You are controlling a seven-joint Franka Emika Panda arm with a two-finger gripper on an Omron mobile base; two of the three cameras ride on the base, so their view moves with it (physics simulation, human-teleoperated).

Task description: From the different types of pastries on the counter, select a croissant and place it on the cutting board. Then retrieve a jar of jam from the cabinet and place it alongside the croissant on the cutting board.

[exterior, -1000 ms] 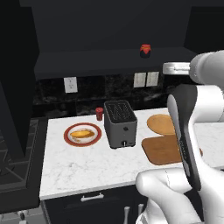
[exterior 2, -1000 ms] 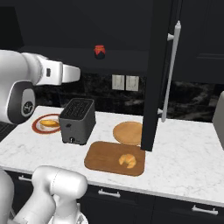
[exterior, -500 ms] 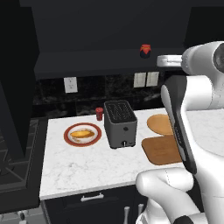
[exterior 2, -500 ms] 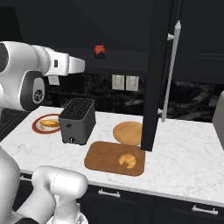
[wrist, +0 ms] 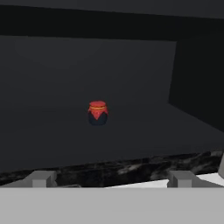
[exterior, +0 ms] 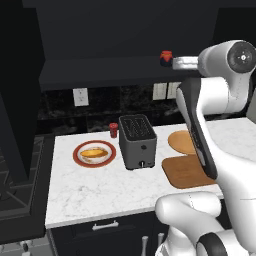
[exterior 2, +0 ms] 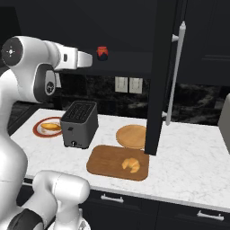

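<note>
One item left: croissant (exterior 2: 130, 164) sits on the board (exterior 2: 104, 162), so you're after the jar (wrist: 97, 113). Claw (wrist: 111, 179) is fully open, empty, levelled at shelf (wrist: 131, 131) height; jar stands dead ahead, well apart. Keep it centred between the fingers.
</note>
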